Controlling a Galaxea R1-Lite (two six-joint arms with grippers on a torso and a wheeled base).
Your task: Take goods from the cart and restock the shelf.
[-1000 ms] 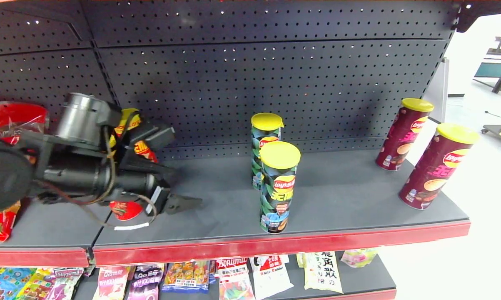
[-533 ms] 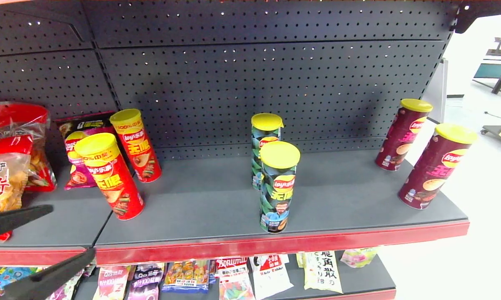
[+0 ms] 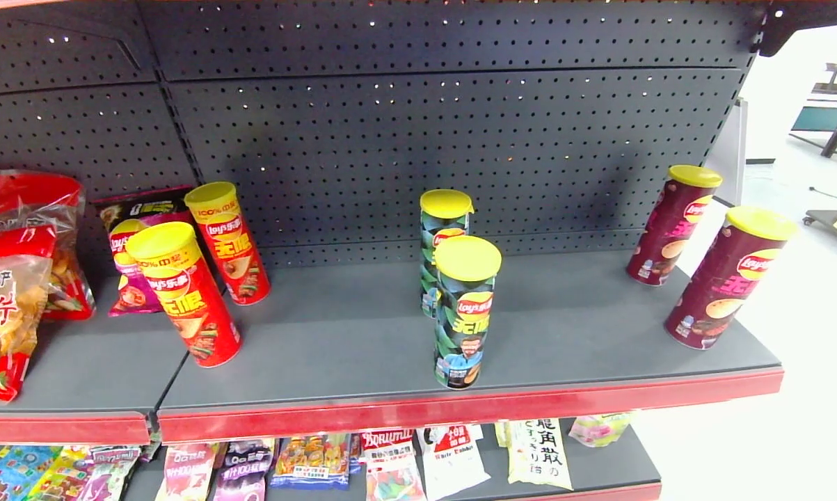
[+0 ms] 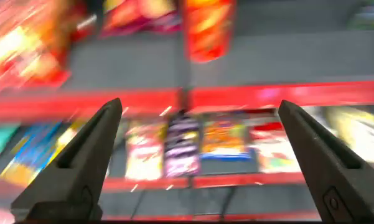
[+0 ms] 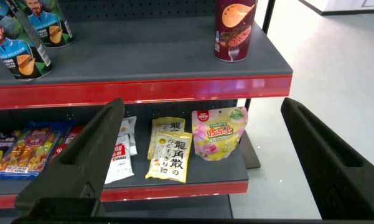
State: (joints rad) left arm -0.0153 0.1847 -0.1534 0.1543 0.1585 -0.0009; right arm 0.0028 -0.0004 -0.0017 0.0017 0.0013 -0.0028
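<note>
Found spread wide and holding nothing: left tool (image 4: 199, 107) and right tool (image 5: 202, 102), both low down and facing the red front edge (image 3: 460, 407) of the shelf (image 3: 362, 334).

Counted on the shelf, all upright:
- Two red cans (image 3: 185, 299) near the left end, the front one close to the front edge.
- Two green cans (image 3: 465, 313) at the middle, one behind the other.
- Two maroon cans (image 3: 728, 278) at the right end.

Judged step in hand: fetching the next item from the cart.

Recommended:
- Keep jaws wide until around the can's body.
- Grip at mid-height and carry upright.
- Clear the front edge on entry.
- Set down in the bare stretch between red and green cans, well back from the edge.

Supplied by the head view: full row and perforated back panel (image 3: 460, 139). Supplied by the right wrist view: right end of the lower shelf (image 5: 252, 163), with a yellow packet (image 5: 169, 155) and a pink-green pouch (image 5: 221, 132). Left wrist view smeared; packets there not identifiable.
</note>
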